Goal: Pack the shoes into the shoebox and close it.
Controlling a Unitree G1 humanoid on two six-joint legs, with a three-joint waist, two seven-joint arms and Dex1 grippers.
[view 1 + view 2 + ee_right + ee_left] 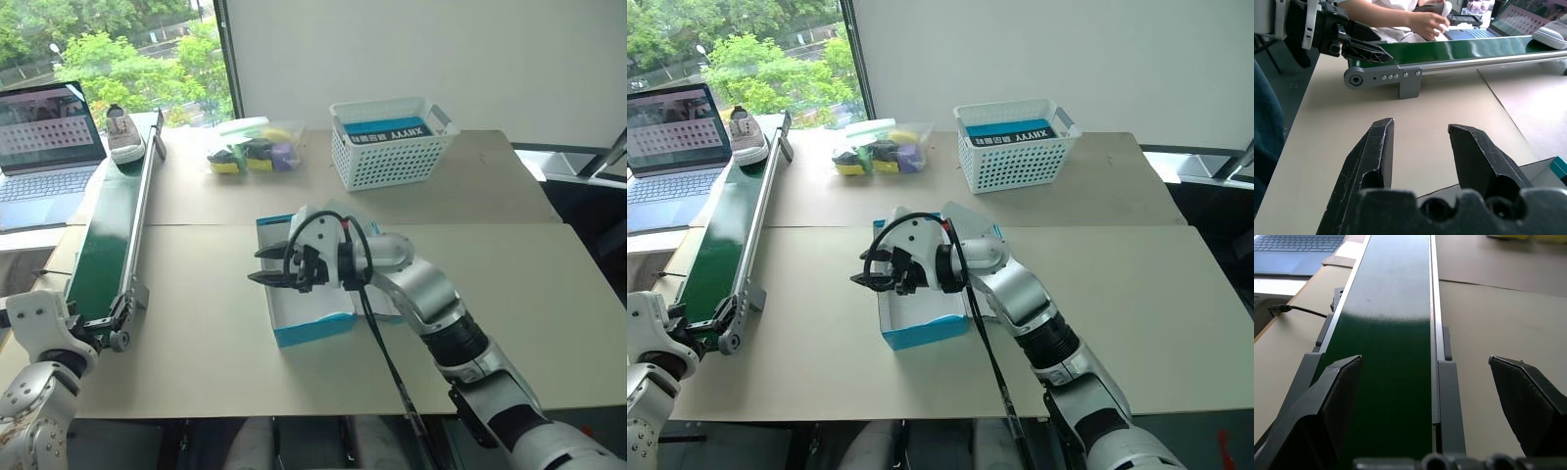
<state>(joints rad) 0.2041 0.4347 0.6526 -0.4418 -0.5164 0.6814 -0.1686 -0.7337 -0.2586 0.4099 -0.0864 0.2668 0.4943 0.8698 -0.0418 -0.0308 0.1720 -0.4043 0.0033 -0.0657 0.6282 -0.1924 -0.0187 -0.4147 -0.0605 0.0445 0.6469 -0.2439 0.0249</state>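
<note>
One grey-beige shoe (124,134) lies at the far end of the green conveyor belt (108,225). The blue shoebox (312,328) stands open in the middle of the table, its white inside partly hidden by my right arm. My right gripper (257,266) hovers over the box's left edge, pointing left; in the right wrist view its fingers (1376,147) stand apart with nothing between them. My left gripper (1425,360) is wide open at the belt's near end, empty, looking along the belt.
A laptop (44,147) sits left of the belt. A white lattice basket (390,142) and a clear plastic bag of colourful items (255,147) stand at the back. A person's hand (1425,19) rests near the laptop.
</note>
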